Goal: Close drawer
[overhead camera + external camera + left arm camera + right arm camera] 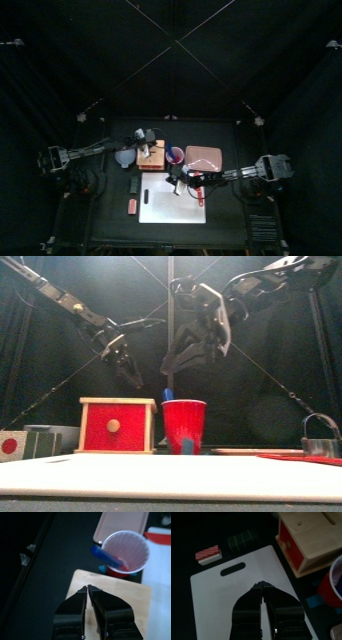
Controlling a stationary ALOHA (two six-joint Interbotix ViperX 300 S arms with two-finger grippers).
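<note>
The small tan wooden box (116, 424) stands left of centre, and its drawer (115, 426) shows a red front with a round wooden knob. From the front the drawer front looks level with the box frame. My left gripper (88, 588) hangs shut and empty above the box's tan top (117, 604). It appears above the box in the front view (131, 376). My right gripper (258, 585) is shut with nothing in it, over the white sheet (231, 592). The box's red face (295, 543) is just beyond it.
A red cup (185, 426) holding a blue object stands right beside the box. The pinkish slab (205, 157) lies to the right of it and a bowl (126, 157) sits left of the box. A red-and-white block (208, 554) and a dark green block (241, 539) lie off the sheet's edge.
</note>
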